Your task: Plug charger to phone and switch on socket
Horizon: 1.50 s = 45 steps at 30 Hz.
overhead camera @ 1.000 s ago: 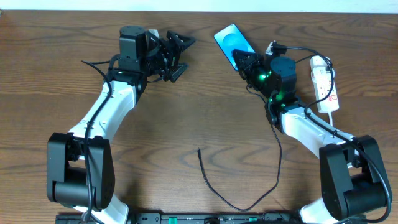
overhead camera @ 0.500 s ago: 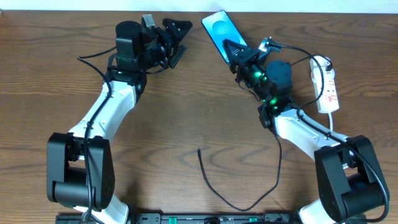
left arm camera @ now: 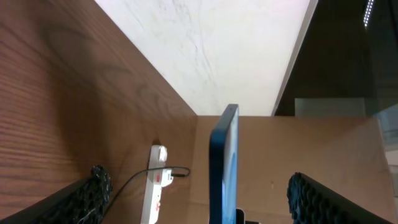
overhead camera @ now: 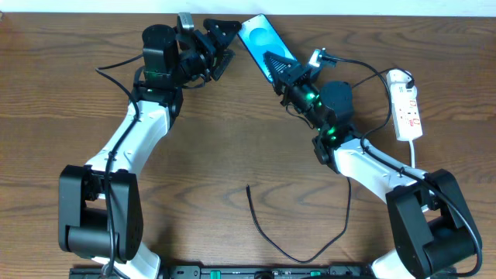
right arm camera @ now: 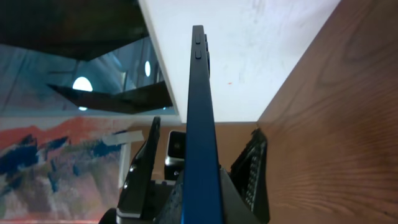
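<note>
My right gripper (overhead camera: 277, 64) is shut on the lower end of the phone (overhead camera: 260, 37) and holds it off the table near the far edge, blue screen up. In the right wrist view the phone (right arm camera: 201, 106) is edge-on in the closed jaws (right arm camera: 202, 202). My left gripper (overhead camera: 224, 44) is open and faces the phone's other end. In the left wrist view the phone (left arm camera: 224, 163) stands edge-on between the spread fingers (left arm camera: 199, 205), untouched. The charger (overhead camera: 260, 226) lies loose at the front centre, held by neither gripper. The socket (overhead camera: 407, 105) lies far right.
The table's far edge (overhead camera: 333, 15) runs just behind the phone. The socket also shows in the left wrist view (left arm camera: 155, 186), with a thin black lead plugged in. A black cable (overhead camera: 372, 66) loops from my right arm toward the socket.
My right gripper has carried the phone left and toward the far edge, up to the left gripper. The left gripper has shifted slightly toward the far edge and stays open. The charger has not moved.
</note>
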Available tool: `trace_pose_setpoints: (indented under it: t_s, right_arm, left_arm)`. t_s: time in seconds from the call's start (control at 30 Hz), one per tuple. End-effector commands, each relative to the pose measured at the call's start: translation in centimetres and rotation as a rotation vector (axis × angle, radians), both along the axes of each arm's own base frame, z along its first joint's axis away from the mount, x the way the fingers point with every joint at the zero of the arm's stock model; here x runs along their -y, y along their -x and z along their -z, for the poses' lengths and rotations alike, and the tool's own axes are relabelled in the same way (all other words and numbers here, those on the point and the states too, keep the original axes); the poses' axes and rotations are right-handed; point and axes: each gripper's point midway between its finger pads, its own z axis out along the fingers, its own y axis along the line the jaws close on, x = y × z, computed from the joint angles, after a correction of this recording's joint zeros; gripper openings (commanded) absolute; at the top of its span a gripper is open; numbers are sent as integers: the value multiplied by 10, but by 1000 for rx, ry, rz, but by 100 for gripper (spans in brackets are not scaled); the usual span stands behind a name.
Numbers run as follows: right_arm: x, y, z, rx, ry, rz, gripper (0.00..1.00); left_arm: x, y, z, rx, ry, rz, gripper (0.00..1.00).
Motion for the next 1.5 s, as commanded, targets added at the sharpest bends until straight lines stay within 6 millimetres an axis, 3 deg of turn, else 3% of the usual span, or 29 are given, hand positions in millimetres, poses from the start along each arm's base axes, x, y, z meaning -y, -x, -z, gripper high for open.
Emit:
trace_pose_setpoints:
  t_s: [0.0,0.63,1.07,1.27,1.47]
  right_arm:
    - [-10,5,-15,36,-23,-29,1]
    - [-34,25,-15,-30,-84,-164,1]
    - [-34,25,-15,-53,-107,-167,1]
    - [-34,25,-15,-53,-106,-167,1]
    - [-35,26,-14,-53,-105,-172,1]
  left_arm:
    - [9,6,-25,62,9,44,91]
    - [17,10,-25,65,7,60,91]
    - [18,10,-25,65,7,64,90]
    - [20,11,-25,65,7,67,64]
    - [20,11,-25,65,7,65,48]
